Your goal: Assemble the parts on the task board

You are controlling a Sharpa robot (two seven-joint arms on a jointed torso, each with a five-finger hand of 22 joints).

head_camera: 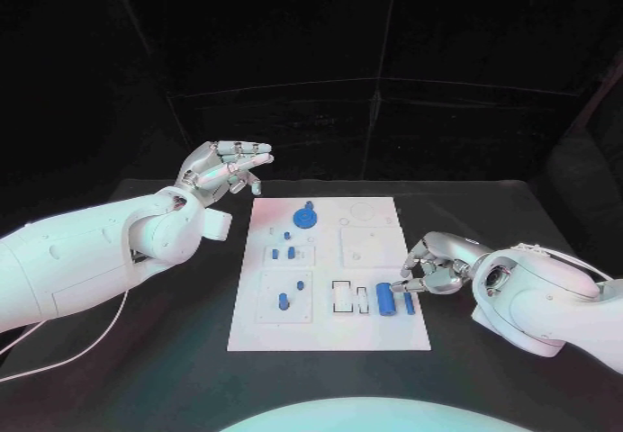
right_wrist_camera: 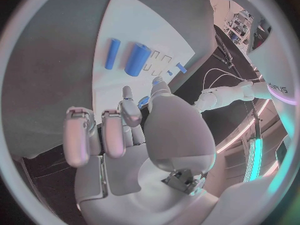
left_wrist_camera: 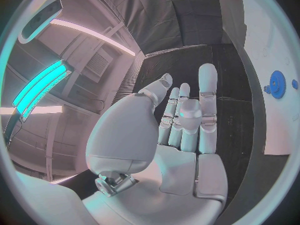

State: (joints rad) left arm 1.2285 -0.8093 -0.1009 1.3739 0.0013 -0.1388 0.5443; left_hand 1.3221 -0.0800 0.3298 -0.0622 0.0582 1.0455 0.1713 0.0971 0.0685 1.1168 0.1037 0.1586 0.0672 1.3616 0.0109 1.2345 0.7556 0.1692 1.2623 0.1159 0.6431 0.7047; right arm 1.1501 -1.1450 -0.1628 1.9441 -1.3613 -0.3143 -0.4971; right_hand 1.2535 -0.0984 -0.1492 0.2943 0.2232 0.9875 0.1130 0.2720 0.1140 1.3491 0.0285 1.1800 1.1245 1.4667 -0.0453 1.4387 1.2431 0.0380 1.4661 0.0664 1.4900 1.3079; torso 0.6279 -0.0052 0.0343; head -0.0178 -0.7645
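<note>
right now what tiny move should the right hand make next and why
Probably ease the right hand slightly down and close its fingers on the thick blue cylinder. The hand hovers, holding nothing, at the task board's right edge, fingertips just above the pin and the thicker blue cylinder; the left hand is raised off the board.

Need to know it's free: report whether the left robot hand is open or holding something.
Open: the silver left robot hand holds nothing, its fingers extended and apart, raised beside the white task board.
</note>
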